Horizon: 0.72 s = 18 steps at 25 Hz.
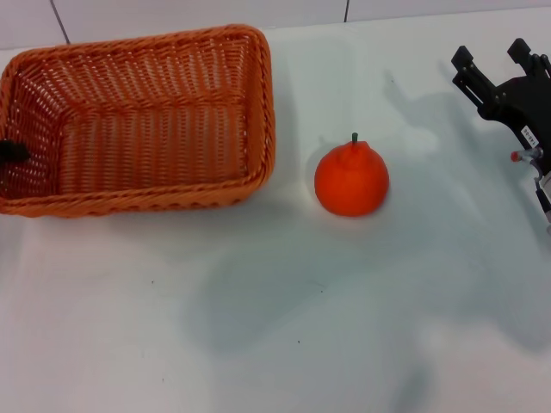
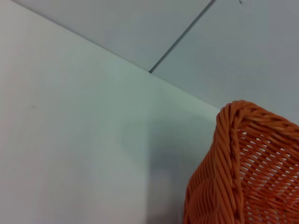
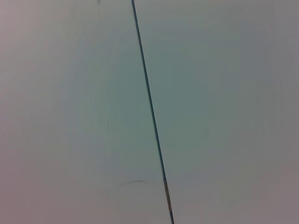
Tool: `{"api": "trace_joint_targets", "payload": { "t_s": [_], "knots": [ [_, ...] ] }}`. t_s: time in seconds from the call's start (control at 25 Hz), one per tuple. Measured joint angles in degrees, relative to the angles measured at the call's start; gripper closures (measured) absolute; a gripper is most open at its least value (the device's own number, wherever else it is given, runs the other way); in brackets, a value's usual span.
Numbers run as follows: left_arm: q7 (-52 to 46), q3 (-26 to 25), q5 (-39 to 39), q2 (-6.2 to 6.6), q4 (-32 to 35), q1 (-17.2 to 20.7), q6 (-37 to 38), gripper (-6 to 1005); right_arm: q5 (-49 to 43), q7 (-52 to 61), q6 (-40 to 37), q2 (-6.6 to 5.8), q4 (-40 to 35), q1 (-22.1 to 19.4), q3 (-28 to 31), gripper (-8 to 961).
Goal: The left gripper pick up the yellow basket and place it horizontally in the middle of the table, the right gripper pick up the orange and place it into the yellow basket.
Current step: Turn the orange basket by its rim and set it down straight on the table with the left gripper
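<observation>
On the left part of the table (image 1: 284, 344), the yellow basket (image 1: 146, 120) is seen lying flat with its long side across the view, its far edge near the back wall. A black tip of the left tool (image 1: 12, 152) is visible at the basket's left end wall, just inside the rim; whether that tool is clamped on the weave or merely beside it cannot be told, though such a position would suit a grip on the short wall for shifting the basket toward the middle. Only a corner of the braided rim is shown by the left wrist view. Just beside the basket's right wall, apart from it, the orange (image 1: 351, 178) is set upright on the table with its stem up. Well apart to the right, the right tool (image 1: 499, 69) is held at the view's edge with its 2 fingers spread wide and nothing between them, presumably kept clear until the basket is placed.
</observation>
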Motion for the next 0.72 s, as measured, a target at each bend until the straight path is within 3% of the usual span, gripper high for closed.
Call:
{"api": "trace_joint_targets", "payload": {
  "t_s": [0.72],
  "knots": [
    [-1.2, 2.6, -0.8, -0.07, 2.2, 0.0, -0.6, 815, -0.3, -0.1, 1.0, -0.09, 0.0, 0.0, 0.1, 27]
  ]
}}
